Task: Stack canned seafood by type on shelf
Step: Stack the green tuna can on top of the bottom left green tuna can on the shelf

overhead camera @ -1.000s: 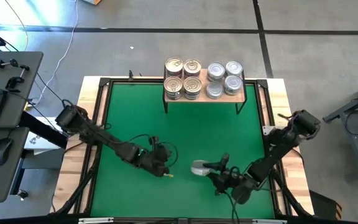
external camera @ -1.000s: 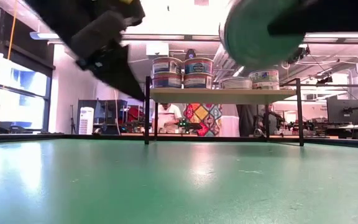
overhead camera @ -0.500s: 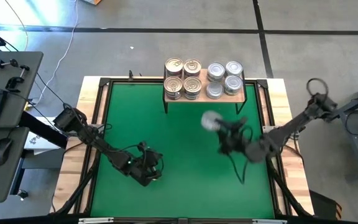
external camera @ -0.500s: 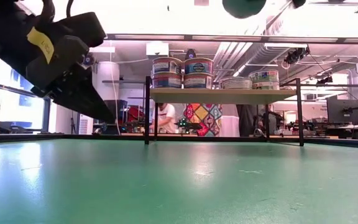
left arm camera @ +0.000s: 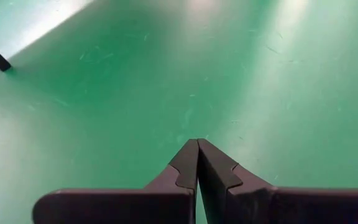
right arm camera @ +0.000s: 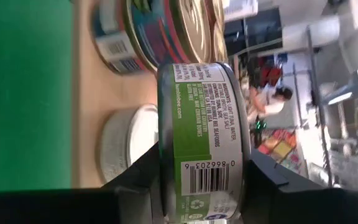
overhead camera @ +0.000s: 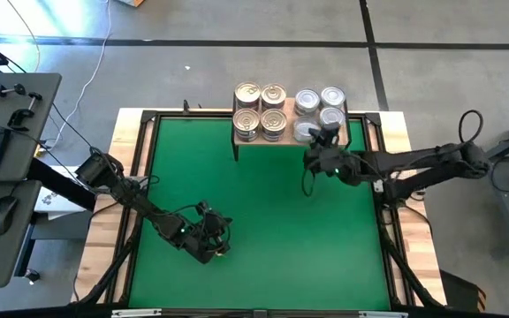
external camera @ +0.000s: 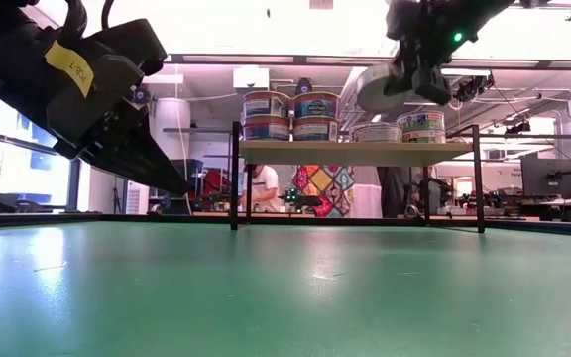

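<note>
Fingers (right arm camera: 166,180) of right gripper (overhead camera: 323,152) clamped on green-labelled silver tin (right arm camera: 205,140), hovering at upper centre right over shelf (overhead camera: 277,140) front edge by silver stacks, next needing lowering onto single tin (right arm camera: 124,148); left gripper (overhead camera: 214,245) clenched empty, lower left.

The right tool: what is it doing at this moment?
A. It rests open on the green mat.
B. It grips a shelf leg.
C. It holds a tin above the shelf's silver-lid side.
C: the right tool is shut on a green-labelled tin over the shelf.
</note>
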